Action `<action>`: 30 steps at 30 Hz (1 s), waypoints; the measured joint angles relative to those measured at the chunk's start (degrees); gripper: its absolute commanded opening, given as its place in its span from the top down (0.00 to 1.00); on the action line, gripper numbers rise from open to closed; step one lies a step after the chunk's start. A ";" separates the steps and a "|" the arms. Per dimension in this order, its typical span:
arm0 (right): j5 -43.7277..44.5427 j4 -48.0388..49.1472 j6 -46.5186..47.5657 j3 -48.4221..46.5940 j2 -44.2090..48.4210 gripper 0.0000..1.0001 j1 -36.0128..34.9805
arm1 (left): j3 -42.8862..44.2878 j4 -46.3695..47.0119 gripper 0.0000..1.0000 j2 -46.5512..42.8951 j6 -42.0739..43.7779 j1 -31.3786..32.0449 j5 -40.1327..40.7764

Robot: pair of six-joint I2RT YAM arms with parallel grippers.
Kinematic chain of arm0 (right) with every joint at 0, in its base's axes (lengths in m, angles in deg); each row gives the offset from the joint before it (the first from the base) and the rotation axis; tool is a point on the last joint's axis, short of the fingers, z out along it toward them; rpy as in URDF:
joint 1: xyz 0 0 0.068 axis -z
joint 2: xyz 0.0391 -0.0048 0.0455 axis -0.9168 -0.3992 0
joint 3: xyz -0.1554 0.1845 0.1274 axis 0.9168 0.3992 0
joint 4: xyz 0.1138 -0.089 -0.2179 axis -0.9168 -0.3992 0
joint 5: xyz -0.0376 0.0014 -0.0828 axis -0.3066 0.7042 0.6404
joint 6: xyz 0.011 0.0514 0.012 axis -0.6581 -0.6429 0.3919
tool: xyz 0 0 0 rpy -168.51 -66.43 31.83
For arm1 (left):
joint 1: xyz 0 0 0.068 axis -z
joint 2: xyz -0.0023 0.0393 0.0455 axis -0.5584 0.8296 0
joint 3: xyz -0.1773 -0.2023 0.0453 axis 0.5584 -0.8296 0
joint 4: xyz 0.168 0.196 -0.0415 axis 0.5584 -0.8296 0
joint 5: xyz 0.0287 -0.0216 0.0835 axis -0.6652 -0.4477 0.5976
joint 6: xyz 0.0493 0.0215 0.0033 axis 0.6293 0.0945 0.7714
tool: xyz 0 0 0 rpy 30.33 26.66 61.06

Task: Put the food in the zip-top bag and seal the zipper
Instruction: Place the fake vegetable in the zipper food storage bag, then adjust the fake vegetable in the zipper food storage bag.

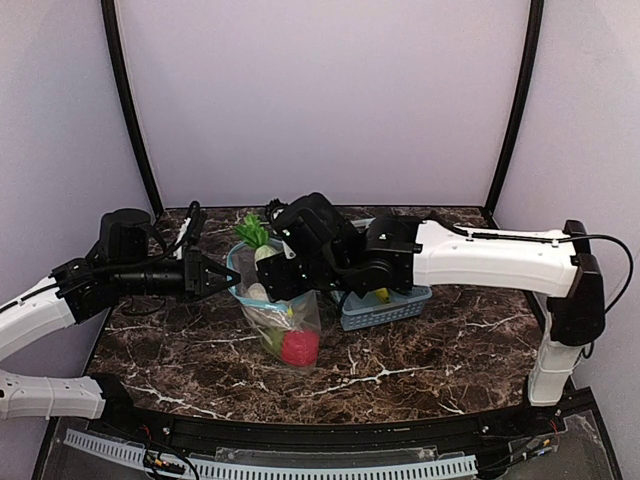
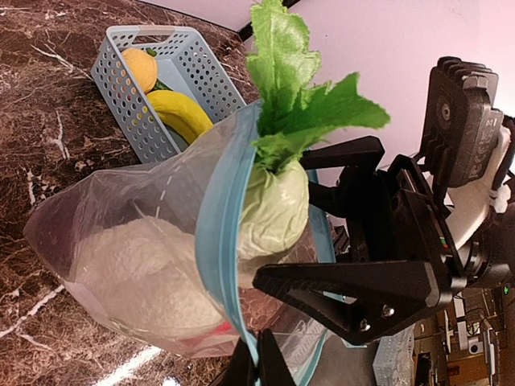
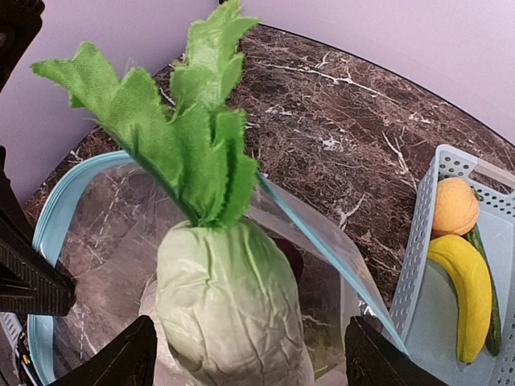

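On the left, we see the left gripper (image 1: 222, 277) reaching in from the side, its jaws pinched tight on the left rim of the bag (image 1: 272, 325). The bag stands on a dark marble table (image 1: 430, 350), mouth up and held wide. Its teal zipper (image 2: 211, 241) curves round the opening. Low in the bag, against its clear wall, we see a pink-red thing (image 1: 299, 347), and paler shapes above it that we cannot name.

In the bag's mouth stands a pale green vegetable (image 3: 225, 305), upright, its cloth leaves (image 3: 193, 137) rising above the zipper. Its lower end is hidden inside the bag.

The right gripper (image 3: 253, 358) comes from the right and sits over the mouth, jaws spread wide on either side of the vegetable. We see a gap on the right side; the left finger (image 3: 121, 362) is very close, and we cannot tell whether it touches.

Just right of the bag sits a light blue basket (image 3: 418, 233). In it we see an orange (image 3: 455, 205), a banana (image 3: 463, 285) and a thin dark green piece (image 3: 492, 314) beside the banana
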 measured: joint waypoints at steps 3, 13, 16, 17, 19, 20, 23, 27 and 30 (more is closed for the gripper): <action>0.44 -0.55 0.42 -0.02 0.87 0.19 0.00 | -0.04 -0.02 0.99 -0.04 0.00 0.00 0.02; 0.48 -0.92 3.34 -1.75 3.98 0.36 -0.15 | -0.07 -0.02 0.99 -0.09 0.00 0.00 0.13; 0.28 -0.92 4.44 -3.50 3.98 0.41 -0.26 | -0.07 -0.04 0.99 -0.11 0.02 0.00 0.13; 0.24 -0.90 4.94 -3.91 3.96 0.42 -0.26 | -0.07 -0.07 0.99 -0.11 0.00 0.00 0.13; 0.04 -0.92 5.53 -5.35 3.80 0.46 -0.31 | -0.07 -0.07 0.99 -0.13 0.02 0.00 0.15; -0.02 -0.87 5.92 -5.97 3.63 0.49 -0.35 | -0.07 -0.07 0.99 -0.13 0.00 0.00 0.15; -0.28 -0.72 6.88 -8.41 2.21 0.55 -0.37 | -0.07 -0.07 0.99 -0.13 0.00 0.00 0.15; -0.59 -0.66 8.07 -10.56 -0.85 0.59 -0.42 | -0.07 -0.07 0.99 -0.13 0.00 0.00 0.15; -0.94 -0.87 8.50 -11.02 -3.28 0.65 -0.42 | -0.07 -0.07 0.99 -0.13 0.00 0.00 0.15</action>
